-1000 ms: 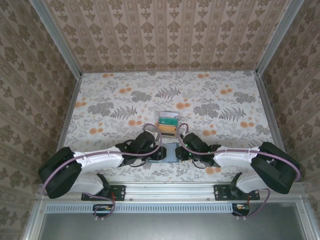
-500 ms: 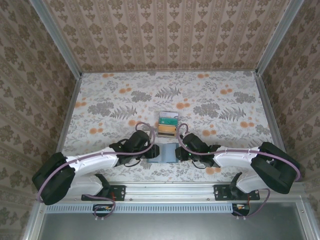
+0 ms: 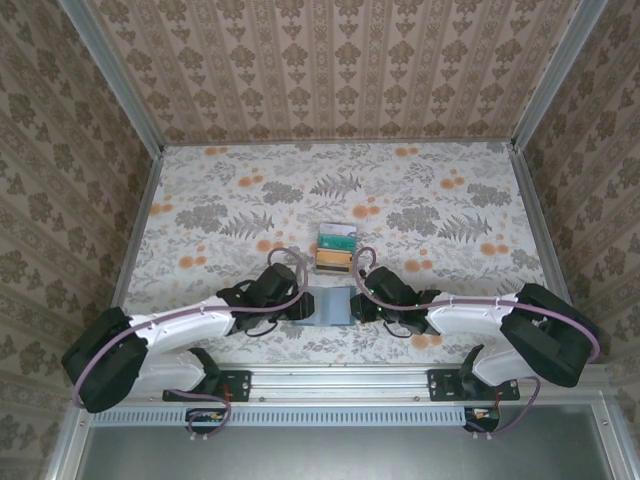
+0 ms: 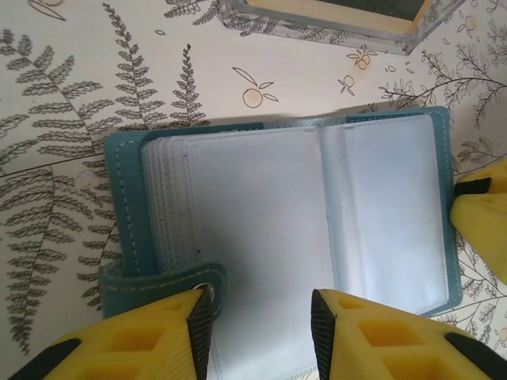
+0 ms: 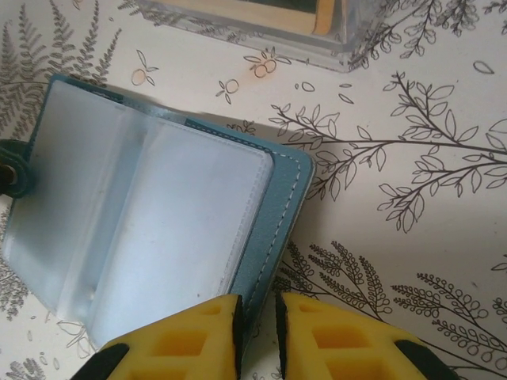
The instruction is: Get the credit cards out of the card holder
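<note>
The card holder (image 3: 328,305) lies open and flat on the table (image 3: 450,200), near the front edge and midway between the two arms, its grey-blue inner face turned up. Clear plastic sleeves fan out from the centre crease, and the sleeves that show look empty (the ones stacked beneath cannot be read). A teal strap (image 4: 158,285) with a metal snap sticks out at the holder's left near corner.

The right gripper (image 5: 259,305) sits at the holder's right edge. Its yellow fingers are drawn close together, with the stitched teal cover running into the narrow slit between them, so it pinches that edge. The left gripper (image 4: 261,305) hangs over the holder's left half, its fingers standing apart with a clear gap. The strap lies just beside one finger, and bare sleeve shows between the two.

Just behind the holder stands a clear box (image 4: 301,30), apart from it. The credit cards (image 3: 336,250) lie inside, a teal-green one toward the back and a tan one with a dark stripe nearer the holder.
</note>
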### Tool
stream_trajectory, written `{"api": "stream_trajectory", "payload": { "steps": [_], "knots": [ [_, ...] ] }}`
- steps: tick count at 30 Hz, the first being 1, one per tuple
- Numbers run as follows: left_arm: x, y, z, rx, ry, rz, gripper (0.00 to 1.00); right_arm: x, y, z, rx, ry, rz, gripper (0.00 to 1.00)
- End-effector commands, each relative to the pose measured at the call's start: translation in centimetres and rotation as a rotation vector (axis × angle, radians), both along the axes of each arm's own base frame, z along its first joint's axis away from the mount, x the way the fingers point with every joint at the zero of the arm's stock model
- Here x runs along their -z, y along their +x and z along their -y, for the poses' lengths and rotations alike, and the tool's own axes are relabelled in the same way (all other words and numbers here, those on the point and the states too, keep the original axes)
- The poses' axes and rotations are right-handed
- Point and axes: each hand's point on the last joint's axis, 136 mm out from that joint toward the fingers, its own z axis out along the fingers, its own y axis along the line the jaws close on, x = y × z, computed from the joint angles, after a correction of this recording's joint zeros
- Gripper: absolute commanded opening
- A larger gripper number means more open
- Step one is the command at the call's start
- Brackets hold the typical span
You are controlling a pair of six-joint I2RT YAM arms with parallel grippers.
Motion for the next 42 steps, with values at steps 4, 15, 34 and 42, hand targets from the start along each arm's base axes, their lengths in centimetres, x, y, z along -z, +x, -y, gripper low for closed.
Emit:
{"api": "stream_trajectory", "payload": {
  "steps": [4, 15, 34, 42],
  "knots": [
    [0.0, -1.2, -0.8, 0.016, 0.020, 0.012, 0.44, 0.4, 0.1, -0.2, 0.009, -0.008, -0.006, 0.22],
    [1.1, -1.3, -0.3, 0.027, 0.033, -0.006, 0.44, 0.5, 0.0, -0.3, 0.006, -0.010, -0.009, 0.23],
    [1.0, -1.6, 1.9, 0.082, -0.030, -0.024, 0.44, 0.7, -0.1, -0.6, -0.005, -0.009, -0.019, 0.21],
    [0.8, -1.7, 2.9, 0.108, -0.052, -0.025, 0.45, 0.7, -0.1, -0.6, -0.003, -0.010, -0.020, 0.22]
  ]
}}
